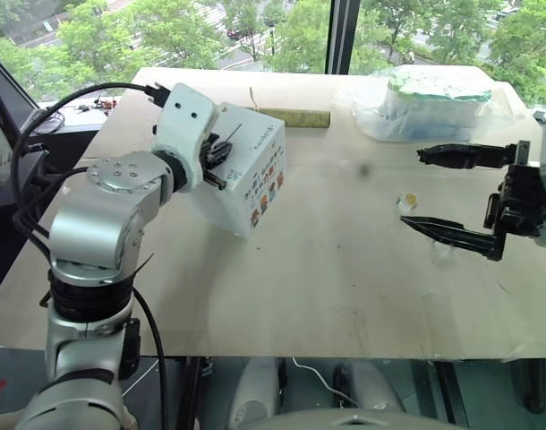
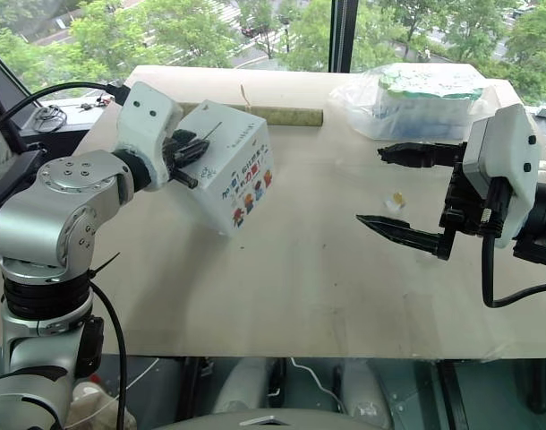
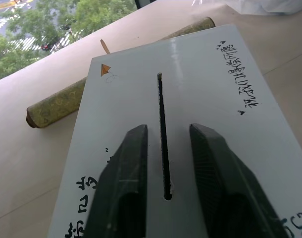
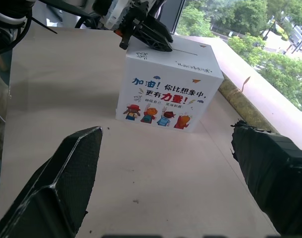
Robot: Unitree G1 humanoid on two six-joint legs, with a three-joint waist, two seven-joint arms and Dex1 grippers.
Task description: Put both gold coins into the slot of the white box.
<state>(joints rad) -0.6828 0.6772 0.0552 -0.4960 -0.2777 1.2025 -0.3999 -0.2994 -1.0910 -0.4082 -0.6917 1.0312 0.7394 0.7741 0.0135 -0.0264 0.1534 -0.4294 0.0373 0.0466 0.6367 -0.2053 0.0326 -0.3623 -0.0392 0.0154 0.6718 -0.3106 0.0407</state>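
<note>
Looking down over the table (image 1: pixel 327 296), we see the white box (image 1: pixel 255 184) standing toward our left side, its handwritten face with the slot (image 3: pixel 162 134) turned upward and its cartoon-figure face turned toward us and to the right. Our left gripper (image 3: pixel 166 163) sits right at that top face: its two black fingers (image 3: pixel 126 173) stand a little apart, one on either side of the near end of the slot, with nothing visible between them. Whether the fingertips actually touch the cardboard we cannot tell.

Our right gripper (image 1: pixel 425 193) hangs over the right part of the table, well apart from the box, its fingers spread wide and holding nothing. Between those spread fingers, on the tabletop, lies one gold coin (image 1: pixel 411 199) with a small whitish clear scrap (image 1: pixel 403 203) just beside it. We make out just this one coin on the table.

Behind the box, along the far edge of the table, lies a mottled green-brown roll (image 1: pixel 295 117). At the far right corner sits a clear plastic-wrapped green-and-white bundle (image 1: pixel 430 100), well apart from the box and behind our right gripper.
</note>
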